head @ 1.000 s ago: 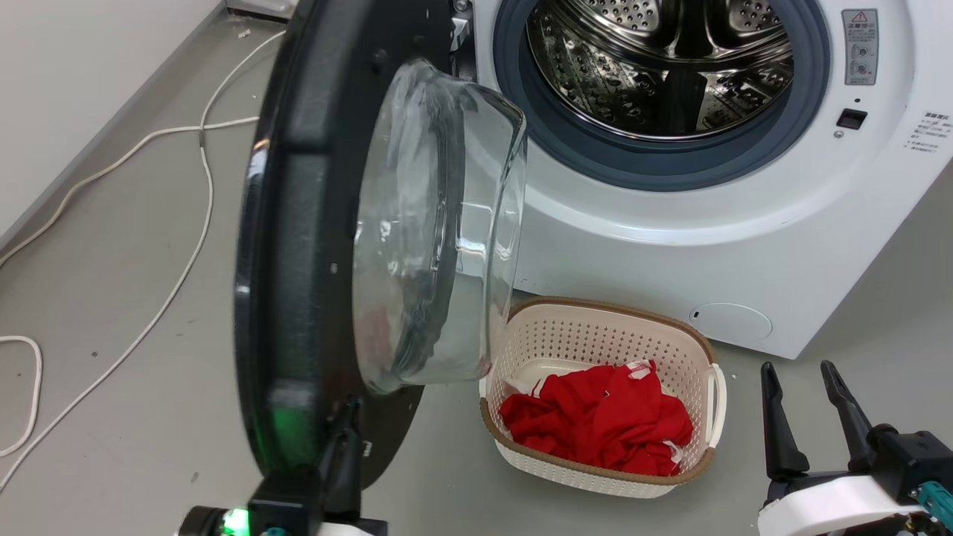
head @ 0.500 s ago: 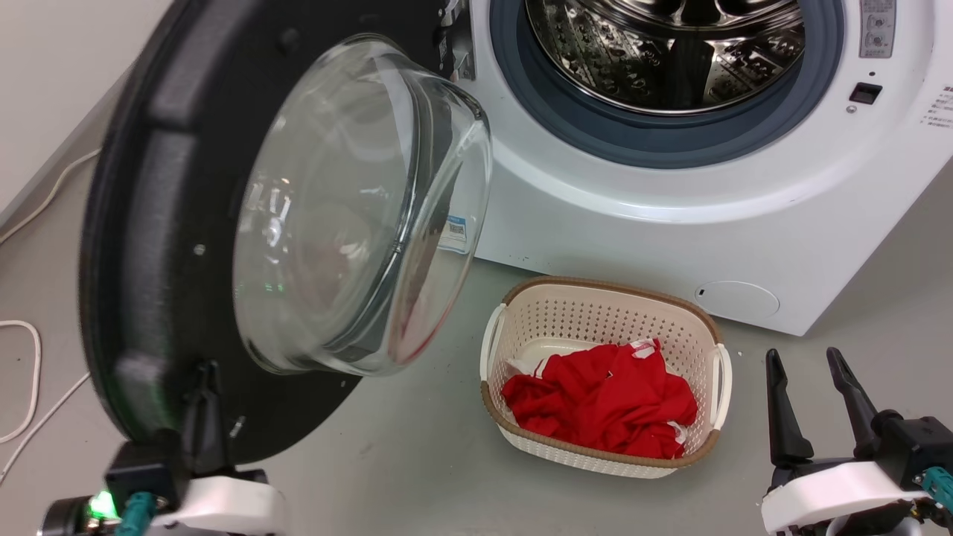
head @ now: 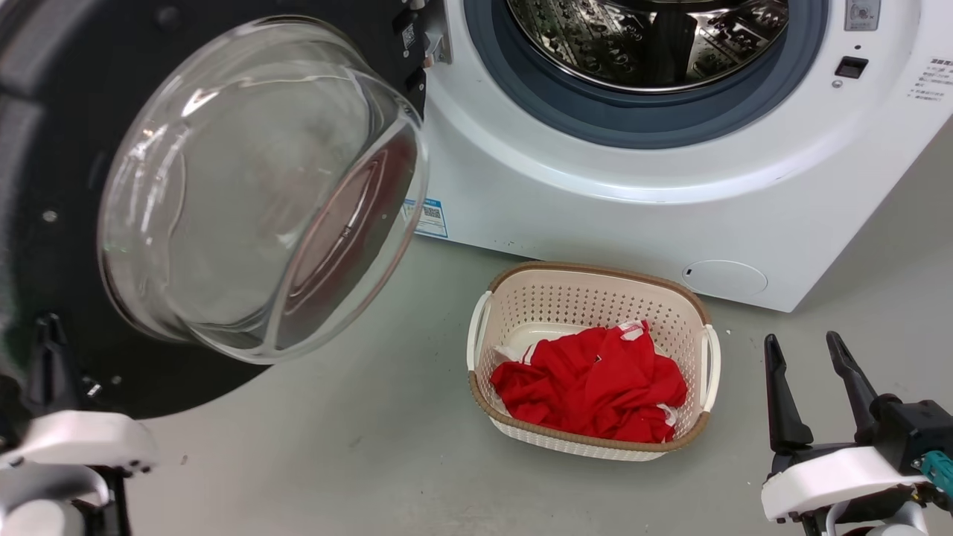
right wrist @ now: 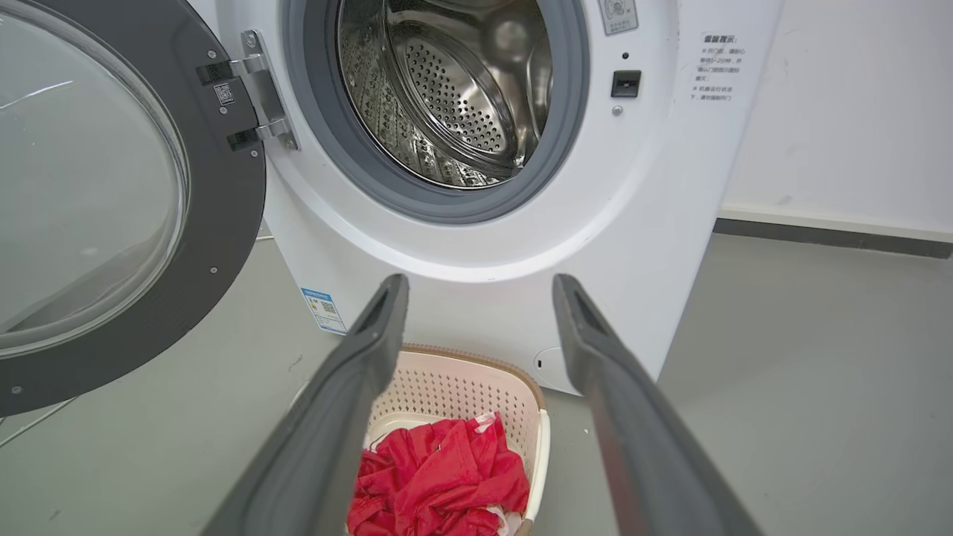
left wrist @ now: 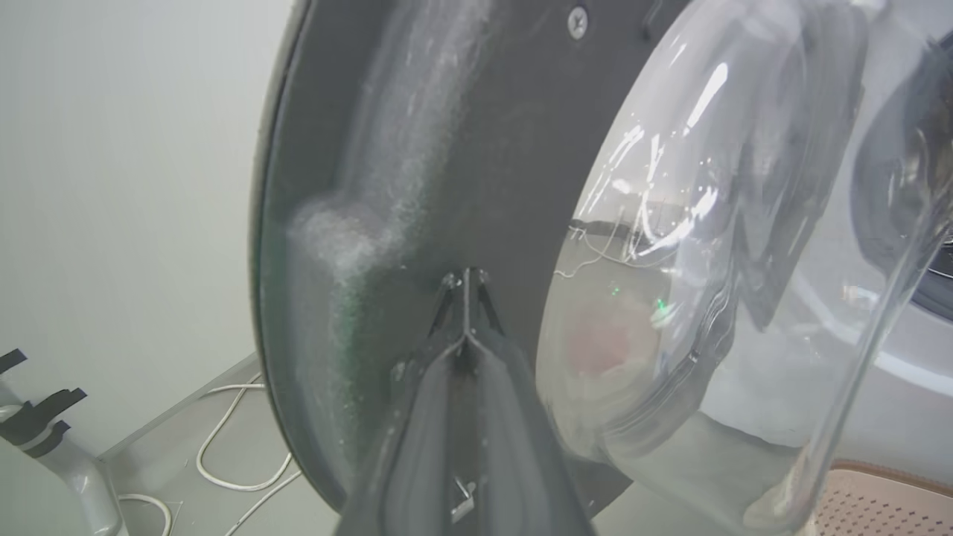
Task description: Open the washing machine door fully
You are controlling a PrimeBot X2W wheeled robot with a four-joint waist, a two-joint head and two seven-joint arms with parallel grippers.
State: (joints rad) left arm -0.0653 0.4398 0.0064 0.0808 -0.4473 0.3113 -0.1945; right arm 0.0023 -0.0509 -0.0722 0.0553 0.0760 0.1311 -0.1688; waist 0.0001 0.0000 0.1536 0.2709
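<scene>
The washing machine door (head: 253,186) stands swung wide at upper left, hinged to the white washing machine (head: 595,201), with bare floor (head: 357,461) under its lower edge; the left wrist view shows the clenched left hand (left wrist: 465,286) against its black inner face, while the released right hand (head: 802,342) sits lower right beside the laundry basket (head: 588,305).

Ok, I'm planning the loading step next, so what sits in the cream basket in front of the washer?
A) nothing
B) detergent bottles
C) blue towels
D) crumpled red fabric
D: crumpled red fabric lies heaped inside the cream basket, on the floor before the washing machine.
</scene>
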